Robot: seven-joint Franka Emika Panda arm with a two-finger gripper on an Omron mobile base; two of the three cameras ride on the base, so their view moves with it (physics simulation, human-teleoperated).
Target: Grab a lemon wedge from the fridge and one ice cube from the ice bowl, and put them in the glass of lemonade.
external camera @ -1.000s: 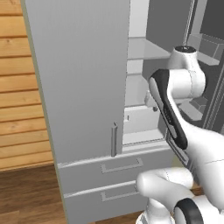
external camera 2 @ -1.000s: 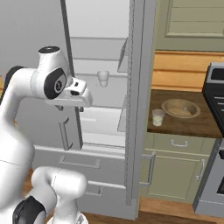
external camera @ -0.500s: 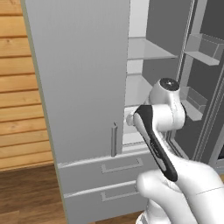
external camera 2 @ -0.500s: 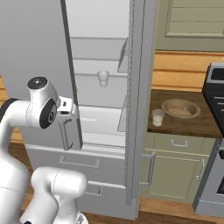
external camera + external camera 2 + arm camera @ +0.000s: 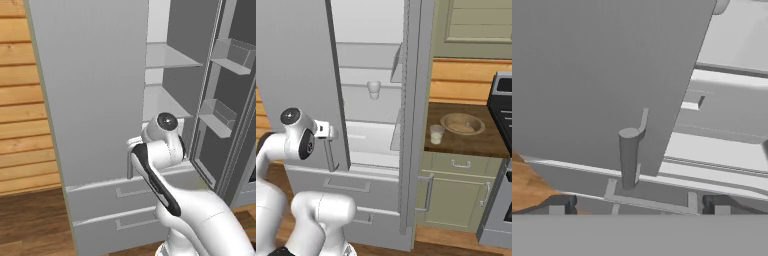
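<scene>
We are in a home kitchen, rendered rather than filmed. A tall grey fridge [image 5: 301,75] stands before us, one door swung open on pale shelves [image 5: 368,86] and door bins [image 5: 231,52], with drawers [image 5: 125,192] below. To its right we see a brown worktop [image 5: 466,142] carrying a wooden bowl [image 5: 462,123] and a glass [image 5: 436,134], set over beige cabinets [image 5: 458,187] with metal handles. Another beige cabinet [image 5: 476,25] hangs above, and the corner of a dark stove [image 5: 502,125] shows at the far right. Wood plank walls [image 5: 20,100] and a dark wooden floor [image 5: 30,220] complete the domestic look.
</scene>
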